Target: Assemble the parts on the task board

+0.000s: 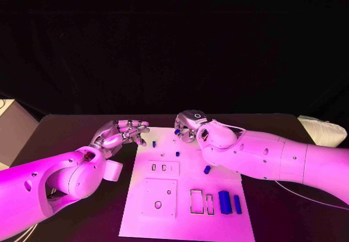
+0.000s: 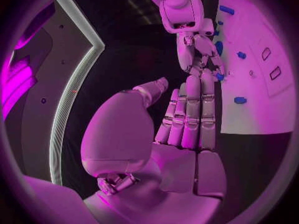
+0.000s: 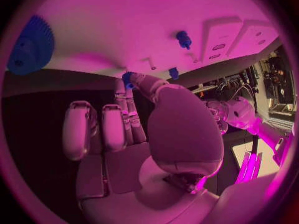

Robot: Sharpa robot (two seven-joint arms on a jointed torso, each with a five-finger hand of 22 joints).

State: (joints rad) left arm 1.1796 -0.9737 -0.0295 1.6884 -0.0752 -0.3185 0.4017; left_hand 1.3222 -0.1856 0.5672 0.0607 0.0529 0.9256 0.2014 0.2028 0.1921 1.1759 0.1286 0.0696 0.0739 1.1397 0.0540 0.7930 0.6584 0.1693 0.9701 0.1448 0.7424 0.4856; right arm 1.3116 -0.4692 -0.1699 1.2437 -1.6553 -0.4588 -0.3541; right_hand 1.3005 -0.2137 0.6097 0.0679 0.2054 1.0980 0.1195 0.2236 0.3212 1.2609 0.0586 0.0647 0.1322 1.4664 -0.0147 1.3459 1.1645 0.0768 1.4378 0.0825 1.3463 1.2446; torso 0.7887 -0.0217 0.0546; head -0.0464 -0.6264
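Starting at my near edge of the task board (image 1: 138, 222), I see two blue bars (image 1: 225, 202) lying side by side beside the rectangular slots, with a small blue peg (image 1: 207, 170) lying farther up the board. Beyond that, my left hand (image 1: 125, 132) hangs over the board's far left corner, fingers loosely apart and holding nothing. My right hand (image 1: 192, 126) at the far edge pinches a small blue part (image 3: 127, 79) between thumb and fingertip, beside a blue gear (image 3: 29, 46).
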